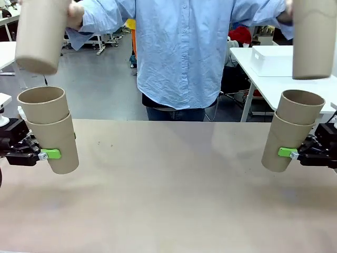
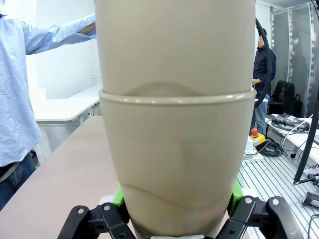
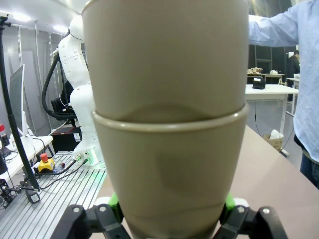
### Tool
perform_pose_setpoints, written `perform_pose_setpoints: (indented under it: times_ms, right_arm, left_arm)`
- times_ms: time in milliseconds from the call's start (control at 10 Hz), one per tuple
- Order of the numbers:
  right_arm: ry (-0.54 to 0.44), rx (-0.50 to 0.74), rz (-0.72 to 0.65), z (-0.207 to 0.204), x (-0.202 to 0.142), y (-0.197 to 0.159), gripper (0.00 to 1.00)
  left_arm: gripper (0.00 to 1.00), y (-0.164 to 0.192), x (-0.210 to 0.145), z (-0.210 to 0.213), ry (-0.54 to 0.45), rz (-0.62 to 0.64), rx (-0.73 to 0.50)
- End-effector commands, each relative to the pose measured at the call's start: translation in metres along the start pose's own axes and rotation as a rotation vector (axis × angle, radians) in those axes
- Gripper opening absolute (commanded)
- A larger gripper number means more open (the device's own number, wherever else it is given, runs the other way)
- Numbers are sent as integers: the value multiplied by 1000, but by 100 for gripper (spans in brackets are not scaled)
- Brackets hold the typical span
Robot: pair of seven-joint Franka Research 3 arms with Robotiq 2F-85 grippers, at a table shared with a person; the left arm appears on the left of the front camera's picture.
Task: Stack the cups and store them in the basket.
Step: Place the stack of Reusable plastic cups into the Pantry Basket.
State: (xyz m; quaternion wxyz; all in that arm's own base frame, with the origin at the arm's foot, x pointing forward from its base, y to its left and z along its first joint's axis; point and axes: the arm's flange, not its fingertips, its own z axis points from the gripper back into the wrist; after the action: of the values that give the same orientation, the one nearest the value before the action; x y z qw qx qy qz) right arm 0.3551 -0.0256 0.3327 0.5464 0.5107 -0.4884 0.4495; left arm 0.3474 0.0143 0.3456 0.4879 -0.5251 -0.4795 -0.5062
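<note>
My left gripper is shut on a stack of two nested brown cups held above the table's left side; the same stack rises between my green pads. My right gripper is shut on another two-cup stack at the right, whose stack stands close before the right wrist camera. The person holds one more cup high above the left stack and another cup above the right stack, both apart from the stacks. The basket is out of view.
The brown table stretches between the two arms. The person in a light blue shirt stands at the far edge, arms spread. A white tray sits on a white table behind at the right.
</note>
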Motion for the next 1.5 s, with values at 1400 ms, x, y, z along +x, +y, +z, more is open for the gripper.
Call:
perform_pose_setpoints:
  times_ms: [1400]
  right_arm:
    - [2,-1,5,0,2,0,84]
  left_arm:
    - [85,0,2,-1,-9,-3,-3]
